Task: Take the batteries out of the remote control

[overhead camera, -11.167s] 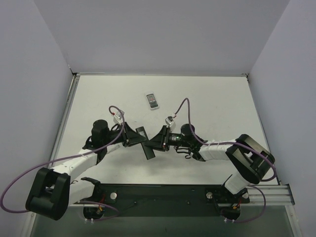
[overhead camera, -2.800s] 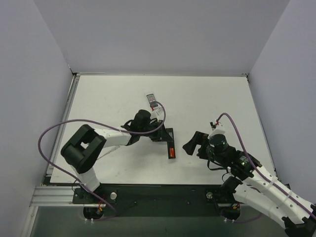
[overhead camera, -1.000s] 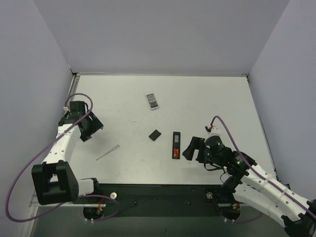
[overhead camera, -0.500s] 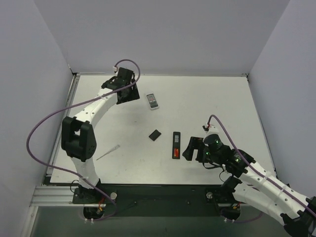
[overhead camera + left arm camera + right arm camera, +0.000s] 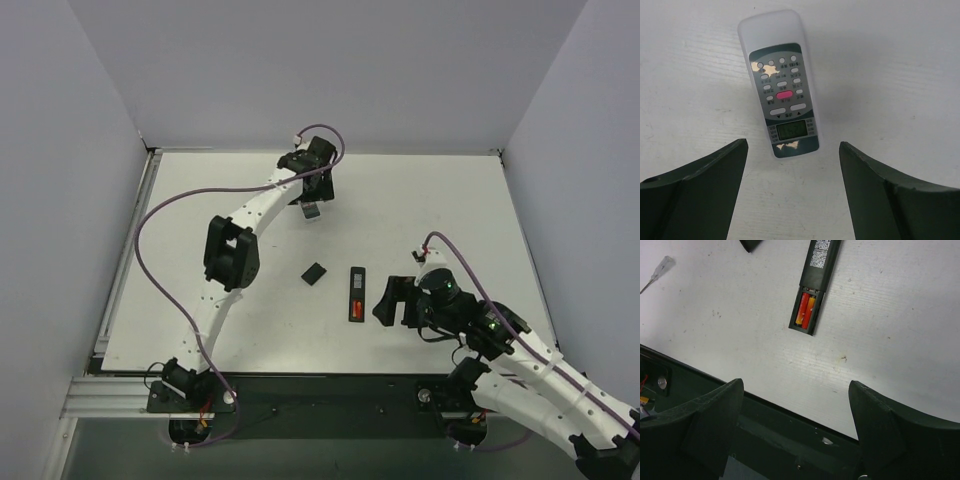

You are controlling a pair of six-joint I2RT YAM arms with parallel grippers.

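the battery cover [image 5: 314,273] lies off on the tabletop [image 5: 450,210] near the black remote control [image 5: 355,285], yet both red batteries [image 5: 805,311] sit in its open recess, none unloaded; the right jaws hang wide apart just beside it, the left jaws wide apart over the white remote [image 5: 782,85].

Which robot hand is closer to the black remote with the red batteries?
Right. The right hand is just beside the black remote; the left hand hovers far back over the white remote.

Remote control [image 5: 355,285]: slim black bar, back up, flat mid-tabletop [image 5: 450,200] toward near edge. Batteries [image 5: 805,310]: two, red, side by side in open recess.
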